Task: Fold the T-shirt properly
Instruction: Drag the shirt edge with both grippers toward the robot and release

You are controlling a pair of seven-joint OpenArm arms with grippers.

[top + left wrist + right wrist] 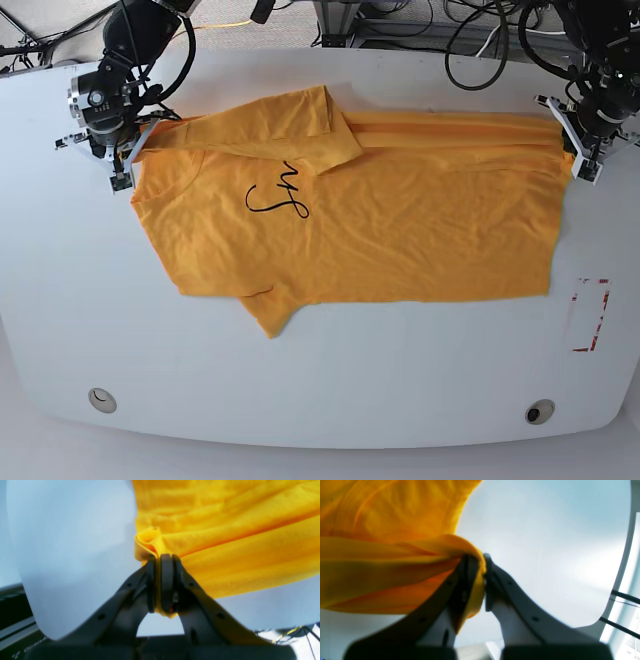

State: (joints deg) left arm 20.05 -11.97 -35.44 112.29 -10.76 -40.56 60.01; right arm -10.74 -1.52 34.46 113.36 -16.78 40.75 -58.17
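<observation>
A: Two pinches hold this fold together, and either one could let go. In the left wrist view the left gripper (160, 582) has its jaws closed tight on a bunched edge of the T-shirt (225, 555), with only a small tuck of cloth poking past the pads. If the arm pulls sideways, I'd expect that tuck to slide out.

B: And the arm itself?

A: It looks raised and pointed nearly straight down toward the bench (75, 555), the cloth running off to the right in long creases (pulled fairly taut, I'd say).

B: The right wrist view?

A: The right gripper (481, 580) is clamped on a thicker wad of the shirt, which wraps over one finger. A bunch like that may carry more layers than intended, so the fold could drag crooked.

B: From the base camera?

A: The shirt's far edge is held up off the bench by both grippers, the rest lying across the middle, lettering (277, 192) up, with its far strip already turned over toward the near side. The left gripper (585, 150) sits at the shirt's corner by the bench's right edge; the right gripper (118, 150) is at the opposite end, near the far-left corner. Both arms reach in from the far edge, wrists bent down. If they move unevenly, the folded strip may skew or the loose sleeve (320, 125) may flop open.
</observation>
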